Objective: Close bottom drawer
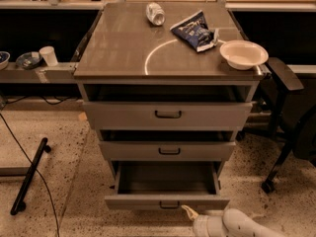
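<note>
The bottom drawer (167, 201) is a grey metal drawer with a small dark bar handle, lowest of the cabinet's three. It stands pulled out, its inside empty. My gripper (189, 213) comes in from the lower right on a white arm. Its tip lies just below and right of the drawer's handle, at the front panel's lower edge. The middle drawer (168, 151) and top drawer (167, 115) above are slightly out.
On the cabinet top lie a tipped can (156, 13), a blue chip bag (196, 30) and a white bowl (244, 54). A black chair (291, 127) stands to the right. A dark bar (29, 176) and a cable lie on the speckled floor at left.
</note>
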{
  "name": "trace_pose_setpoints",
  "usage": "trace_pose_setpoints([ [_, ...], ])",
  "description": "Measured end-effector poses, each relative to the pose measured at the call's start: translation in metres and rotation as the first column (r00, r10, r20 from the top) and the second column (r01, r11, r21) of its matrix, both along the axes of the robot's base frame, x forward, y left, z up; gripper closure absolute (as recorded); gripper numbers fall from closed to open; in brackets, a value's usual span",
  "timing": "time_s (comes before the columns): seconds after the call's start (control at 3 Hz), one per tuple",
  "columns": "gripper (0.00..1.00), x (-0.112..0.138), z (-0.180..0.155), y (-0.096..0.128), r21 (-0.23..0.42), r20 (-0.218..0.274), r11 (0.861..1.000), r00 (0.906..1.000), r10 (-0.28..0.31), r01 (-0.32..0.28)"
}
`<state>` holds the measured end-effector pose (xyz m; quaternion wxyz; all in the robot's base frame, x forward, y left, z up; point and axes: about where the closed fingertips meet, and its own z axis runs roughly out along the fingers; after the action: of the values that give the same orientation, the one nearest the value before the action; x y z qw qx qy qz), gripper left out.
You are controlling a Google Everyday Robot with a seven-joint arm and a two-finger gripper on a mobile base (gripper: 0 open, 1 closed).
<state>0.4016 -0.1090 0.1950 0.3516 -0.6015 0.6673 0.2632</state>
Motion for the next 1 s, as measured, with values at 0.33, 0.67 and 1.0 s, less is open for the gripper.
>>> trace_pose_setpoints([
  [0.33, 0.22, 0.015, -0.003, 0.008, 0.035, 0.038, 0.999, 0.9992, 0.014, -0.015],
  [0.67, 0.47, 0.039, -0.009, 0.007, 0.017, 0.107, 1.0, 0.9943, 0.006, -0.007],
  [1.0, 0.7, 0.061, -0.019, -0.004, 0.003, 0.135, 0.999, 0.99, -0.042, 0.042],
])
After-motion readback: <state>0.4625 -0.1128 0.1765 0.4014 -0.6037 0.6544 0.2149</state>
